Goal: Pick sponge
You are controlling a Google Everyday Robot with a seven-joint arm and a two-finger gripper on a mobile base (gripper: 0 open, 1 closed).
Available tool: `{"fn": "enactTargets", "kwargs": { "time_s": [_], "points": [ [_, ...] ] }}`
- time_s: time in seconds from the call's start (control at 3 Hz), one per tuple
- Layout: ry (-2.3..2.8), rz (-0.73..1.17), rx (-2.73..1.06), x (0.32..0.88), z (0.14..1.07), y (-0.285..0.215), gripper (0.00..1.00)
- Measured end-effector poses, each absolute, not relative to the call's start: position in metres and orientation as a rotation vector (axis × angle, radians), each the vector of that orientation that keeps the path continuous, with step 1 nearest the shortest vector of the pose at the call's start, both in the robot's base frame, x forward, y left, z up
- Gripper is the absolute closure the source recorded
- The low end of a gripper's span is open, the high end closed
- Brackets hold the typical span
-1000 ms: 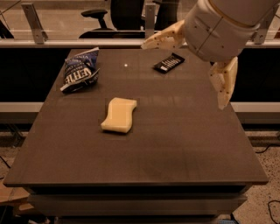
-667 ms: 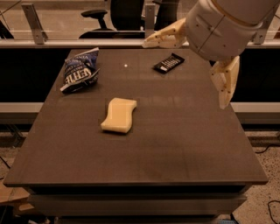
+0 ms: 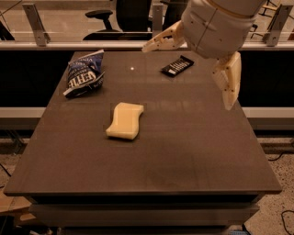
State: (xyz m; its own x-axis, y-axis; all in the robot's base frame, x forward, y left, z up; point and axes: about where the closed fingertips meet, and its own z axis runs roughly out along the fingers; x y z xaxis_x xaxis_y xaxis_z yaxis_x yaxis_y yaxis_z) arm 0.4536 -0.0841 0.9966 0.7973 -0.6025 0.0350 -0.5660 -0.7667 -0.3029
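The sponge (image 3: 125, 120) is a pale yellow foam block with wavy sides. It lies flat on the dark table (image 3: 183, 156), left of the middle. My gripper (image 3: 188, 75) hangs high over the table's far right part, well up and to the right of the sponge. Its two cream fingers are spread wide: one finger (image 3: 161, 41) points left toward the back, the other (image 3: 229, 82) points down at the right. Nothing is between them.
A blue crinkled chip bag (image 3: 85, 73) lies at the table's back left. A small black wrapped bar (image 3: 177, 65) lies at the back, under the gripper. Office chairs (image 3: 115, 13) and a rail (image 3: 69, 45) stand behind the table.
The gripper has drifted slightly left; its fingers stay spread. The sponge, bag and bar have not moved.
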Motion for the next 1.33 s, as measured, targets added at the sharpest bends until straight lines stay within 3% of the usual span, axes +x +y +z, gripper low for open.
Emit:
{"fn": "enactTargets", "kwargs": {
  "time_s": [1.33],
  "points": [
    [0.777,-0.128,-2.807,0.477,0.920,-0.035,0.00]
  ]
}}
